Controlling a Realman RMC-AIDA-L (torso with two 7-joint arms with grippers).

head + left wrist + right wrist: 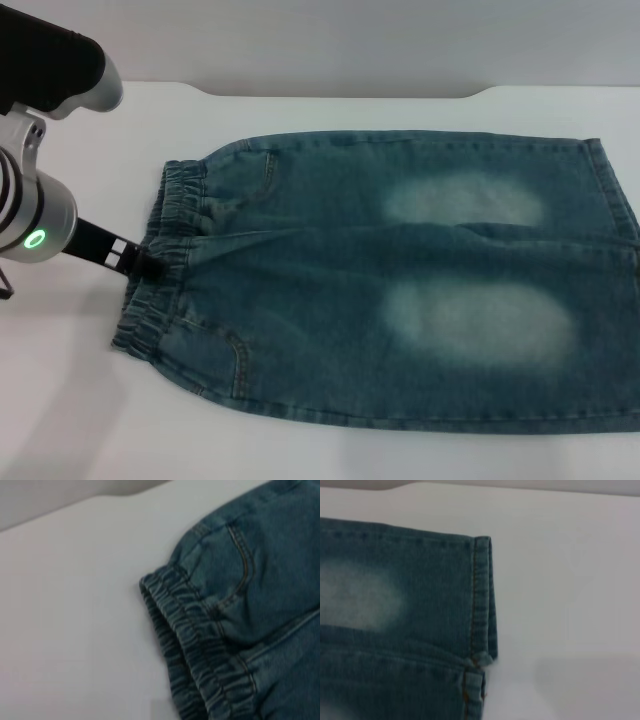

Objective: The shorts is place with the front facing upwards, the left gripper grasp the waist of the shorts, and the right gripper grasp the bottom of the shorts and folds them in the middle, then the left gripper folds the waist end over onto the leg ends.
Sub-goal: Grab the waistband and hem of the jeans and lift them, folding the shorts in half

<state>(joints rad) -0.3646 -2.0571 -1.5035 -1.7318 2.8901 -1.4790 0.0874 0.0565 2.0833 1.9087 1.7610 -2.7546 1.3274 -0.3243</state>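
Observation:
Blue denim shorts [400, 290] lie flat, front up, on the white table. The elastic waist [160, 260] is at the left and the leg hems [615, 200] run to the right edge of the head view. My left gripper [148, 264] sits at the middle of the waistband, shut on the gathered cloth there. The left wrist view shows the waistband [195, 650] and a front pocket [235, 565]. A leg hem [482, 600] and the split between the legs appear in the right wrist view. My right gripper is out of view.
The white table [70, 400] has bare surface in front of and to the left of the shorts. Its far edge [350, 92] runs behind them. The left arm's silver body with a green light [36, 240] hangs over the left side.

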